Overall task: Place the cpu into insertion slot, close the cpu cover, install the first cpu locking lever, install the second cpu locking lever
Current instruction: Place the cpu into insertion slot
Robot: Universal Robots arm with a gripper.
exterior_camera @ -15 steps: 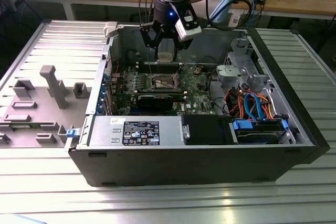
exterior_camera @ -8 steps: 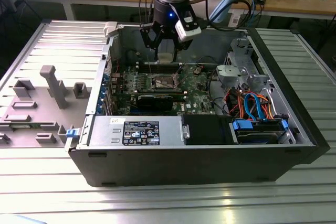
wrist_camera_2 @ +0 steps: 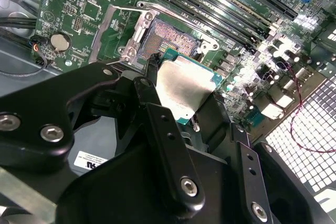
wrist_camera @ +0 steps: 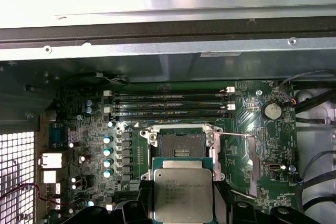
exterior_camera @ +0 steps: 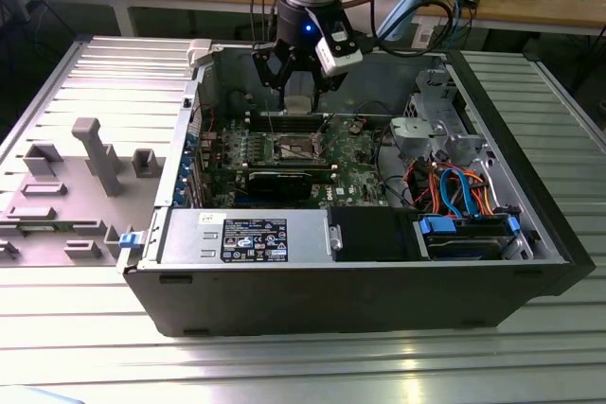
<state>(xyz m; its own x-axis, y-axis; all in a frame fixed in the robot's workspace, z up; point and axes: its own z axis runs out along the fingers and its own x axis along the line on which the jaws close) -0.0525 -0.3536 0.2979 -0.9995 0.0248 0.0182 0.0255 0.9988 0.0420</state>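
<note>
My gripper (exterior_camera: pixel 299 94) hangs inside the open computer case (exterior_camera: pixel 360 300), shut on the cpu (exterior_camera: pixel 298 106). The cpu (wrist_camera: pixel 182 195) is a flat square chip with a silver top, pinched at two opposite edges by black fingers (wrist_camera_2: pixel 152 95). It is held level above the board, just short of the insertion slot (wrist_camera: pixel 181 145), without touching it. The slot (wrist_camera_2: pixel 170 38) lies bare, its brownish contact field showing inside a silver rim. The cpu cover (wrist_camera: pixel 252 166) is swung open to one side of the slot, a thin silver frame (wrist_camera_2: pixel 105 32) with a wire lever along it.
Long black memory slots (wrist_camera: pixel 170 103) run beside the socket. A long black card (exterior_camera: pixel 284 182) crosses the board in front of it. The power supply (exterior_camera: pixel 246 234), drive cage (exterior_camera: pixel 436 130) and coloured cables (exterior_camera: pixel 454 186) fill the case's front and exterior view's right. A grey fixture (exterior_camera: pixel 95 153) stands at the left.
</note>
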